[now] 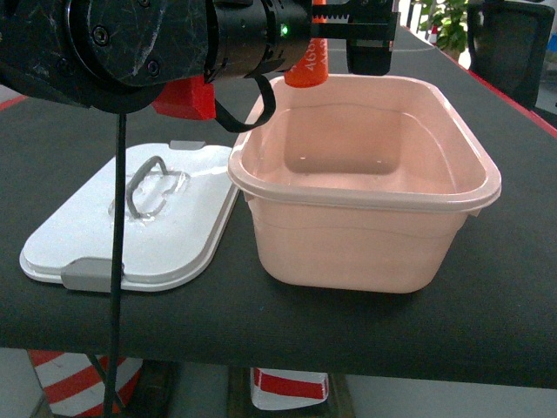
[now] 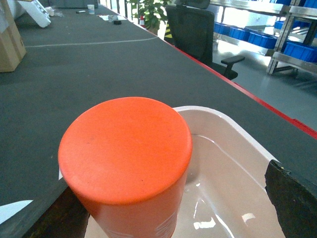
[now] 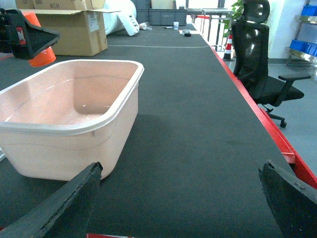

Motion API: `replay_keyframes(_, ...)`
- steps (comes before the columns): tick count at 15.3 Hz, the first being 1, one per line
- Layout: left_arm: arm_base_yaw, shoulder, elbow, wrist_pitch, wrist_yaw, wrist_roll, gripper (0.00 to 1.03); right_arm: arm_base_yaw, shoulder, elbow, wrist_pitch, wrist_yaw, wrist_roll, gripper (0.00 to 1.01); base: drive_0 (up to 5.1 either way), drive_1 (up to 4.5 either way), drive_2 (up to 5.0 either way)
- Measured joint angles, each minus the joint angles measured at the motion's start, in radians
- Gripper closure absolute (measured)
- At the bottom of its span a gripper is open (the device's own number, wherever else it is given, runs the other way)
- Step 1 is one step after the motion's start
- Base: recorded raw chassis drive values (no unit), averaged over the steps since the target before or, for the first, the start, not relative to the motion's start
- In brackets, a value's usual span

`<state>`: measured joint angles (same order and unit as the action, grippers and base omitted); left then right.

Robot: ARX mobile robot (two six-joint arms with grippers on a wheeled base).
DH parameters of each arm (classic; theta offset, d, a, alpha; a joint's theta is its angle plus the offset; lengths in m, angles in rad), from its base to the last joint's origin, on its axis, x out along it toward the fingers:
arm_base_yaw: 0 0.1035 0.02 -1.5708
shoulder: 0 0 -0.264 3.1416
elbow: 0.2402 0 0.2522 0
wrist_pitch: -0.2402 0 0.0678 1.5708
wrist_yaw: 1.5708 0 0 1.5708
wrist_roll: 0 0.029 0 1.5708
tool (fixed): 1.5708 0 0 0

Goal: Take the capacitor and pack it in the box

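Left gripper (image 1: 335,35) around capacitor (image 1: 306,65) (above box (image 1: 365,187))

Workshop/warehouse: long dark bench (image 3: 198,124), shelved blue bins (image 2: 297,49), cardboard carton (image 3: 74,29), office chair (image 3: 257,54).

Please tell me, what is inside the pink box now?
The box looks empty: its bare floor shows in the head view. The orange capacitor hangs in the left gripper over the far rim. The near wall hides the front floor strip.

Lid (image 1: 130,222) left of box (image 1: 365,209)
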<state>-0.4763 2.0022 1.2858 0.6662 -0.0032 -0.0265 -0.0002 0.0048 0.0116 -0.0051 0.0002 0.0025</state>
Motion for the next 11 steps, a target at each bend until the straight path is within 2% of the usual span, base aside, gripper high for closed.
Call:
replay_keyframes(1, 0.000, 0.000, 0.000, 0.000, 0.000, 0.000, 0.06, 0.000, 0.000, 0.000, 0.000, 0.000, 0.000, 0.03, 0.0, 0.00, 0.0)
replay_keyframes(11, 0.000, 0.000, 0.000, 0.000, 0.000, 0.000, 0.05, 0.000, 0.000, 0.000, 0.000, 0.000, 0.000, 0.03, 0.0, 0.00, 0.0)
